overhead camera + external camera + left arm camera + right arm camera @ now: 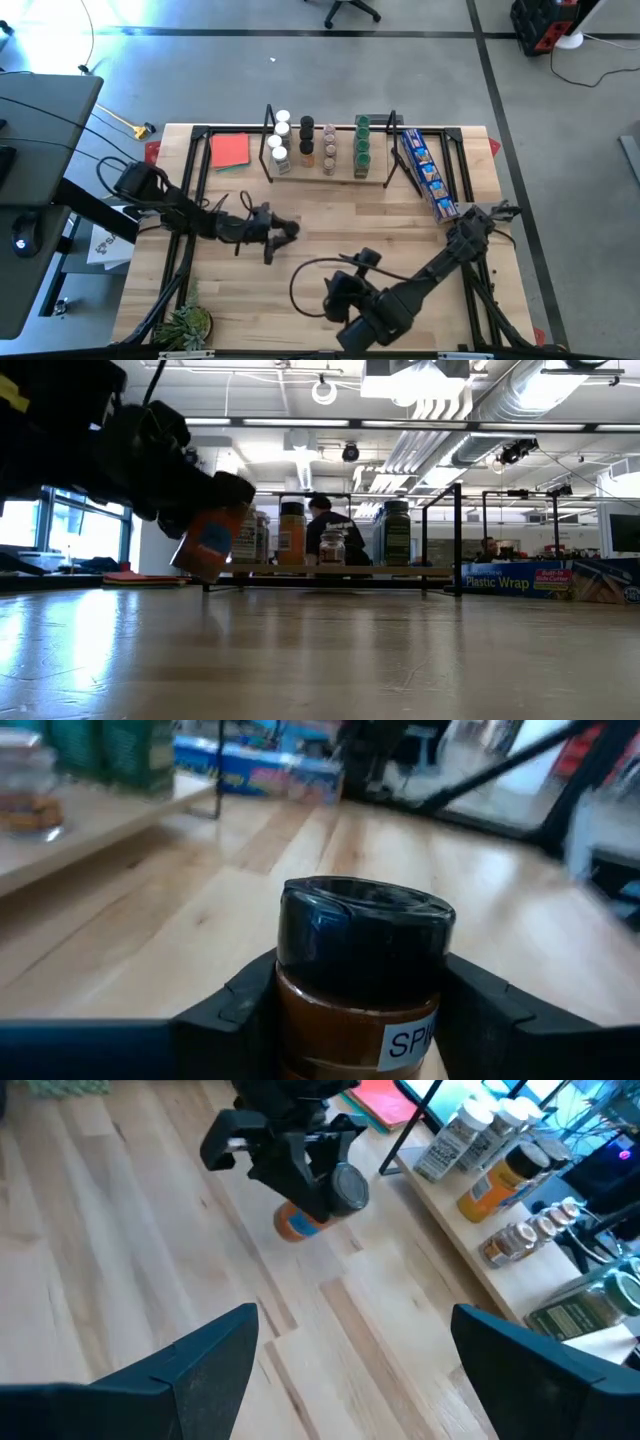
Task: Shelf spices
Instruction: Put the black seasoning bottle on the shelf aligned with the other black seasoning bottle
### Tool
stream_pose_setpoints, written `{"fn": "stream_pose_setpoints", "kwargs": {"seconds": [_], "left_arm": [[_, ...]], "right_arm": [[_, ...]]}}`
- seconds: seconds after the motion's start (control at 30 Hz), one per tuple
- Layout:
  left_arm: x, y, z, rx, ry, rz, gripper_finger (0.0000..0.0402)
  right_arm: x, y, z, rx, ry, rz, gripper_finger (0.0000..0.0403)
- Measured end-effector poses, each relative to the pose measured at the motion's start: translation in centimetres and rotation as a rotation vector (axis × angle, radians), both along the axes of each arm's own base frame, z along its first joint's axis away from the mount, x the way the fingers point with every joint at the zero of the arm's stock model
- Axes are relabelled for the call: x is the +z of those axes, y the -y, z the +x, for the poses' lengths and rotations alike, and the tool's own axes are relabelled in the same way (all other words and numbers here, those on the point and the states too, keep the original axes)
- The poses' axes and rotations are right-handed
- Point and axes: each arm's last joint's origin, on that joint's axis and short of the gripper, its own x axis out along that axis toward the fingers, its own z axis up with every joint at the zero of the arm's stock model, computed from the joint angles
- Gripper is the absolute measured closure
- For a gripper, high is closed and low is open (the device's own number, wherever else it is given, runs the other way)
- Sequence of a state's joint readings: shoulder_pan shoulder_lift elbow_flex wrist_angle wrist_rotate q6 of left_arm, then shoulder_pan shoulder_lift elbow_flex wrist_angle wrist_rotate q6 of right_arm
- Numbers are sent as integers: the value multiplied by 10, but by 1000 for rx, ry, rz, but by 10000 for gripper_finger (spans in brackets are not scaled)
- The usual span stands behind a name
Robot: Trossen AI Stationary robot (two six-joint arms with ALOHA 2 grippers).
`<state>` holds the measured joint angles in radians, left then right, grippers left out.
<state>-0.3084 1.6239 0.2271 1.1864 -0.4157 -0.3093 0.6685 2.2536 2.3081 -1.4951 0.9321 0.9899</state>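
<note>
Above the table, left pincer grips a tilted black-capped jar.

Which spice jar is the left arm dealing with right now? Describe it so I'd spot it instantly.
Start at the shelf along the table's far edge, then come forward onto the open boards. The left claw grips a black-capped jar of orange-brown spice, tilted above the table; every other jar stands on the shelf.

Grey concrete floor with dark tape lines, office chair base at twelve o'clock, exposed ceiling ducts, bright windows.
</note>
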Motion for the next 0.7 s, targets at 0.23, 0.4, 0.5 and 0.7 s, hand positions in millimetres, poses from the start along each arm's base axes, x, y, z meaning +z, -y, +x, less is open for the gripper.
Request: {"fn": "stream_pose_setpoints", "kwargs": {"seconds": [0.23, 0.4, 0.5, 0.7], "left_arm": [[-8, -3, -1, 15, -54, 26, 117], [-8, -2, -1, 3, -59, 62, 101], [-3, 0, -2, -21, -41, 84, 103], [10, 5, -9, -55, -52, 106, 112]], "right_arm": [[0, 11, 11, 11, -31, 6, 75], [0, 10, 12, 19, -31, 6, 75], [0, 8, 10, 24, -30, 7, 75], [0, 7, 9, 27, -30, 7, 75]]}}
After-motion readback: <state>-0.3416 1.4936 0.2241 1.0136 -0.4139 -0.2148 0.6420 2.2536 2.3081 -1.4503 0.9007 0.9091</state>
